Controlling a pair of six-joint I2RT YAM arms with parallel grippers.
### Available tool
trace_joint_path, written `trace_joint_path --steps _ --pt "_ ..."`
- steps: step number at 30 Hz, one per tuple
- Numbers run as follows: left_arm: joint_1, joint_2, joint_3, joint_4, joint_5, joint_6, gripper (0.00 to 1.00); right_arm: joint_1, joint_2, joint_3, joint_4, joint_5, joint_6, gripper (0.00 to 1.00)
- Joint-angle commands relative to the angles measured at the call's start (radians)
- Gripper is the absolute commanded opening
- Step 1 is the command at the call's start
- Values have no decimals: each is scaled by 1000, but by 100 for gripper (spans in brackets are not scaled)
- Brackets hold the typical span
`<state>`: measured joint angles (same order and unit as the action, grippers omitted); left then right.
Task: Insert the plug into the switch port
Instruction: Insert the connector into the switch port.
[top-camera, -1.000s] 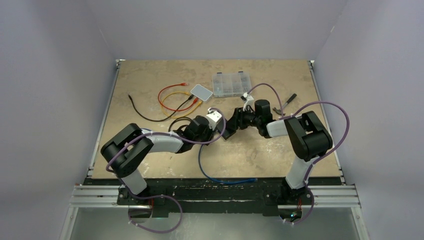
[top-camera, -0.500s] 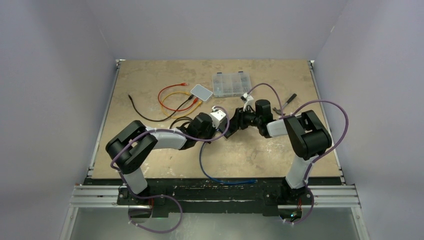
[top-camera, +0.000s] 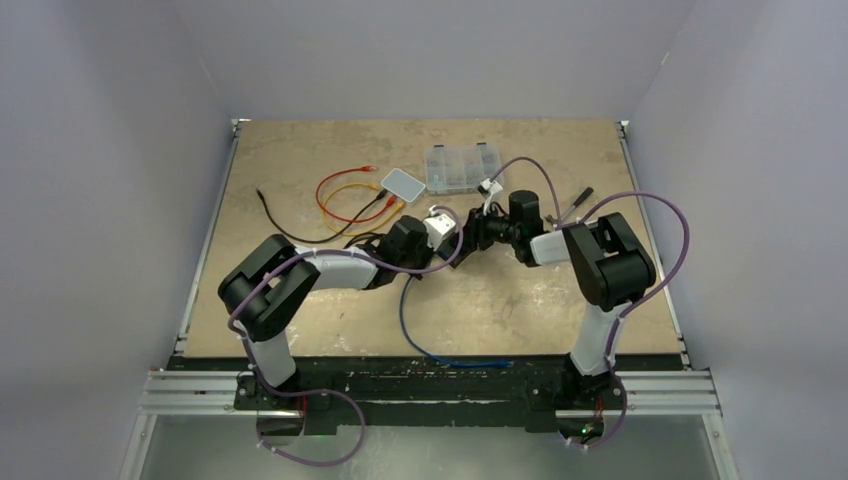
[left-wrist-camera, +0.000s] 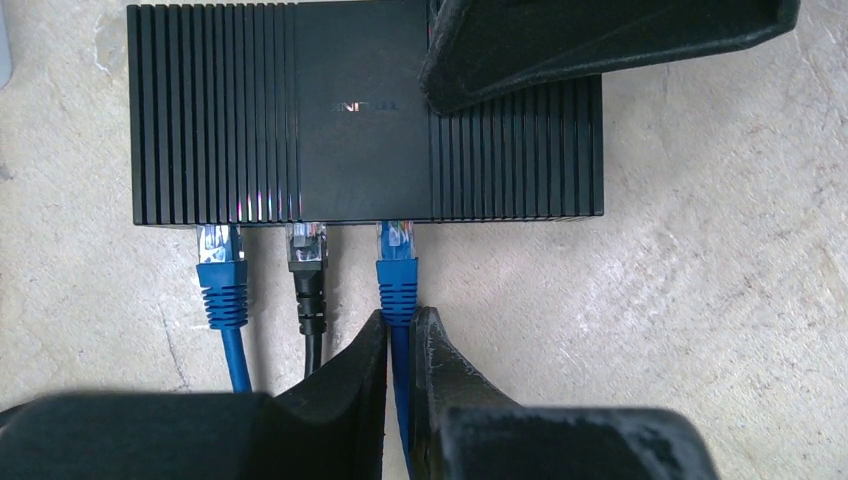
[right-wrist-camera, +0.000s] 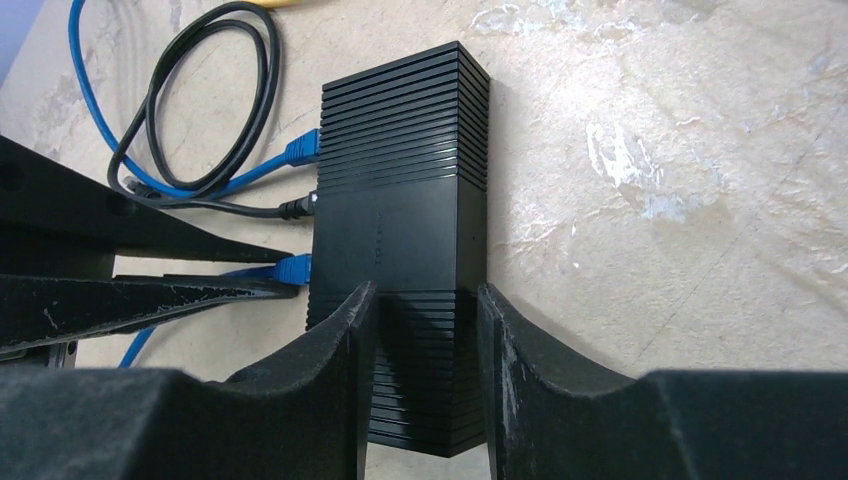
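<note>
The black switch lies flat, also in the right wrist view. A blue plug and a black plug sit in its left ports. My left gripper is shut on the blue cable just behind a second blue plug, whose clear tip is at the port face. My right gripper is closed on the switch's end, one finger over its top. In the top view the left gripper and the right gripper meet mid-table and hide the switch.
The held blue cable loops toward the near edge. A black cable coil lies by the switch. Red and yellow cables, a white pad, a clear parts box and a black tool lie farther back.
Both grippers have shifted a little toward the far side of the table. The left gripper has moved right, closer to the right gripper.
</note>
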<state>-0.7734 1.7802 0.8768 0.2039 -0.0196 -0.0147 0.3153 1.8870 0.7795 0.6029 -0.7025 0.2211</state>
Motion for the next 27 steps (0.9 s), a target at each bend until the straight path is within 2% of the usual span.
trace_joint_path --steps 1,4,8,14,16,18,24,27 --pt "3 0 71 379 -13 -20 0 114 47 -14 -118 -241 -5 40" --pt "3 16 75 386 -10 -25 0 108 -3 -43 -101 -192 17 44" --pt "3 38 49 391 -28 -28 0 74 -138 -115 -53 35 67 61" --pt "23 73 79 389 -62 -18 0 39 -441 -163 -136 315 134 97" --pt "36 82 112 366 -67 -16 0 39 -557 -175 -190 401 146 99" --pt "43 87 143 339 -69 -16 5 39 -680 -187 -260 516 156 99" --pt "45 7 112 317 -91 -49 35 39 -1028 -173 -519 794 173 99" --pt "45 -95 70 276 -129 -89 44 39 -1209 -148 -613 897 163 99"
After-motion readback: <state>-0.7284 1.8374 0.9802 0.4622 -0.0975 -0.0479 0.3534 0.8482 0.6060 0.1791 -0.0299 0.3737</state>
